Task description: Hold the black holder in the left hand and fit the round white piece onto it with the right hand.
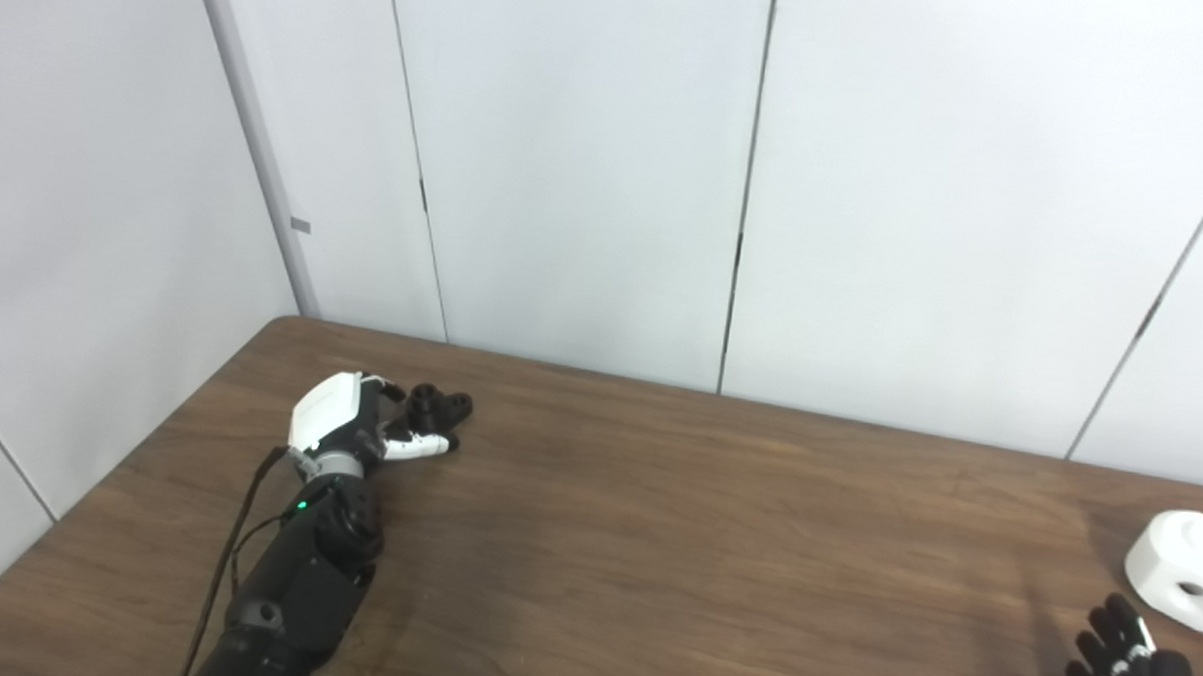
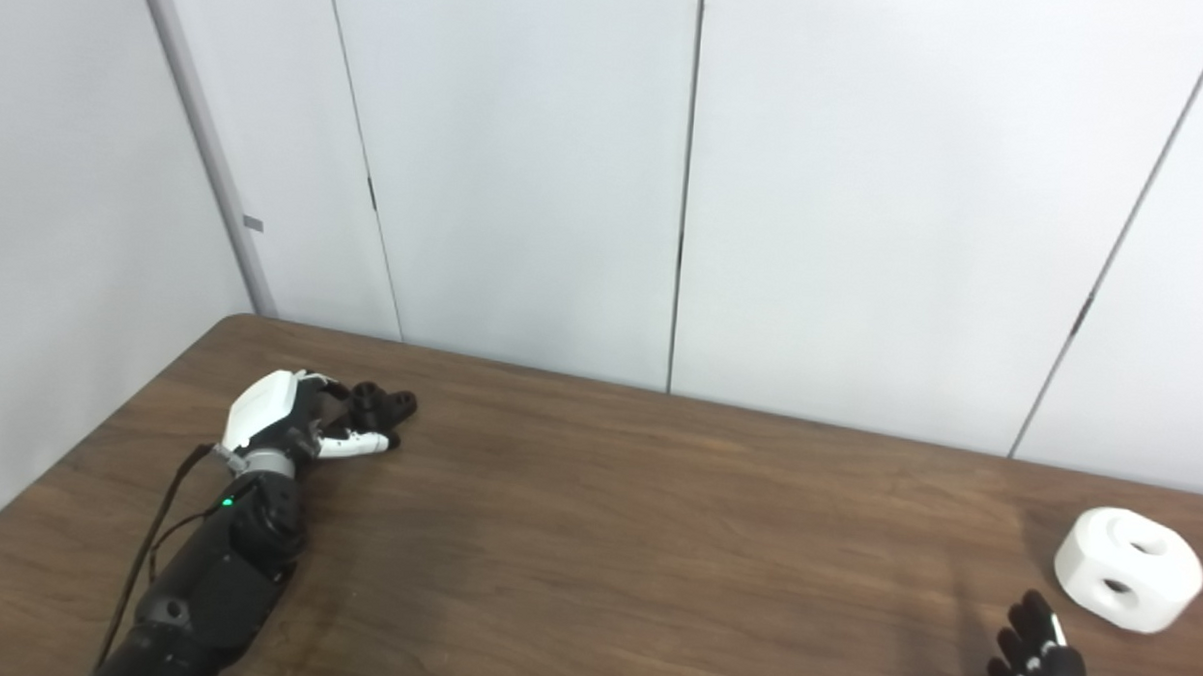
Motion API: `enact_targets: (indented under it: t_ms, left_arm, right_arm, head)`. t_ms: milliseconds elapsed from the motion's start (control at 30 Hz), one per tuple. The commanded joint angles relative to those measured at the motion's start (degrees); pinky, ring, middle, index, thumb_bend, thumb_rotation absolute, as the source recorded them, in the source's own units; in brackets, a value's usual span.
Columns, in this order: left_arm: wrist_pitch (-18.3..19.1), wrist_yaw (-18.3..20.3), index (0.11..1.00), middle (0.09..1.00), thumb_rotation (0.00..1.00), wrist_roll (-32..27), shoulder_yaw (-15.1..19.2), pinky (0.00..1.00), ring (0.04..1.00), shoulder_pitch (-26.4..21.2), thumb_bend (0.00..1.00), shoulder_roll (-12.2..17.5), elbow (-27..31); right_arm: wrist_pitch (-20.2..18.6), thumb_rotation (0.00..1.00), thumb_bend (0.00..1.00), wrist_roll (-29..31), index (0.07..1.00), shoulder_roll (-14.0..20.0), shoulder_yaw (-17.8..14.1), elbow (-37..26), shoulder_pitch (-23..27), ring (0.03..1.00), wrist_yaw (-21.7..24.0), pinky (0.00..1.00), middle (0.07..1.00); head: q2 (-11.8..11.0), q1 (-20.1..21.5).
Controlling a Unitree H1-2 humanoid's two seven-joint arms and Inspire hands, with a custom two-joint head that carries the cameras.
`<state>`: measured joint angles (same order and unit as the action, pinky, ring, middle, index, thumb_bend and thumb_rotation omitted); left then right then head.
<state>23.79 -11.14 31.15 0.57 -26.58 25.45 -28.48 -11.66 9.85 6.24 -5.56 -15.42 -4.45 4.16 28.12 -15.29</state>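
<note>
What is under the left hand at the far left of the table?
The left hand lies over the black holder; its knobbed end pokes out past the fingers, resting on the table. The rest is covered, so whether the fingers grip it cannot be seen.

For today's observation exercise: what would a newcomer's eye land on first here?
Probably the left hand at the table's far left, its fingers around the black holder. Next, the round white piece lying alone at the far right, with the right hand just short of it, fingers apart.

My brown wooden table (image 2: 604, 538) carries the black holder (image 2: 384, 402) at far left and the round white piece (image 2: 1129, 569) at right.
</note>
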Motion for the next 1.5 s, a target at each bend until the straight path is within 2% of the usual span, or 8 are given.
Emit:
enact_targets:
  t_ms: [0, 533, 733, 767, 800, 867, 1100, 1467]
  left_arm:
    - [-0.3, -1.6, 0.732, 0.947, 0.33, 0.5, -0.1, 1.0, 1.0, -3.1, 0.89, 1.9, 0.0]
    - [0.7, -0.8, 0.677, 0.937, 0.3, 0.2, -1.3, 1.0, 1.0, -1.7, 0.87, 2.4, 0.9]
    - [-0.8, -1.9, 0.594, 0.906, 0.17, -0.5, -1.1, 1.0, 0.997, -2.0, 0.83, 2.2, -0.7]
    - [-0.9, -2.0, 0.544, 0.903, 0.12, -0.5, -1.1, 1.0, 0.999, -2.0, 0.68, 2.1, -0.7]
    - [-1.4, -2.2, 0.507, 0.894, 0.08, -0.8, -1.0, 1.0, 0.997, -1.9, 0.57, 2.0, -0.9]
    - [-2.4, -2.8, 0.49, 0.868, 0.06, -1.3, -1.0, 1.0, 0.983, -1.8, 0.54, 1.9, -1.3]
    - [-5.0, -4.2, 0.484, 0.803, 0.04, -1.3, -2.3, 1.0, 0.929, -1.7, 0.52, 1.9, -3.3]
    - [-5.7, -4.0, 0.485, 0.804, 0.05, -2.3, -2.9, 1.0, 0.924, -1.9, 0.52, 2.0, -4.4]
  right_arm:
    - [1.1, 1.0, 0.49, 0.0, 1.0, 0.1, -0.1, -1.7, 0.8, 1.0, 0.0, 1.0, 1.0]
    - [1.9, 1.0, 0.5, 0.0, 1.0, 0.6, -0.2, -1.3, 0.5, 1.0, 0.4, 1.0, 1.0]
    - [1.7, 1.0, 0.5, 0.1, 1.0, 0.6, -0.4, -1.5, 0.4, 1.0, 0.3, 1.0, 1.0]
    - [1.6, 1.0, 0.51, 0.2, 1.0, 0.6, -0.4, -1.5, 0.4, 1.0, 0.3, 1.0, 1.0]
    - [1.5, 1.0, 0.51, 0.2, 1.0, 0.7, -0.4, -1.6, 0.4, 1.0, 0.3, 1.0, 1.0]
    - [1.5, 1.0, 0.51, 0.3, 1.0, 0.7, -0.5, -1.5, 0.4, 1.0, 0.4, 1.0, 1.0]
    - [0.8, 1.0, 0.53, 0.7, 1.0, 0.9, -0.6, -2.0, 0.3, 1.0, 0.4, 1.0, 1.0]
    - [1.1, 1.0, 0.52, 0.9, 1.0, 0.7, -0.5, -2.0, 0.2, 1.0, 0.4, 1.0, 1.0]
  head:
    - [0.0, 0.0]
    - [1.0, -0.1]
    - [1.2, 0.0]
    - [1.2, 0.0]
    - [1.3, 0.1]
    - [1.3, 0.1]
    - [1.6, 0.2]
    - [1.9, 0.8]
